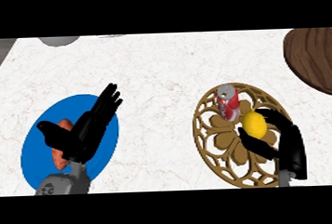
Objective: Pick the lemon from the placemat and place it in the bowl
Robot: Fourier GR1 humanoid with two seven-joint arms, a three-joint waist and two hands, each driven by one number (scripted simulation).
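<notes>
The right hand (283, 142) comes in from the lower right edge with its fingers and thumb curled round the lemon (254, 123), the thumb below and left of the fruit and the fingers arching over its right side. The lemon is yellow and sits over the gold openwork placemat (212, 145); whether it rests on the mat or is lifted just off it cannot be told from this steep angle. Just beside the lemon, up and to the left, a red and silver can (228, 102) stands upright on the same placemat, touching or nearly touching the fruit.

The left hand (87, 128) shows at the lower left, fingers straight and pointing up and to the right, holding nothing. It hangs over a round blue plate (108, 148), and an orange-red item (61, 136), partly hidden by the palm and thumb, lies on that plate.

Both placemat and plate sit on the pale marbled desk (160, 63). At the upper right edge is a dark wooden bowl (318, 57), well apart from the lemon. A grey rounded object (59, 41) is cut off at the top left.
</notes>
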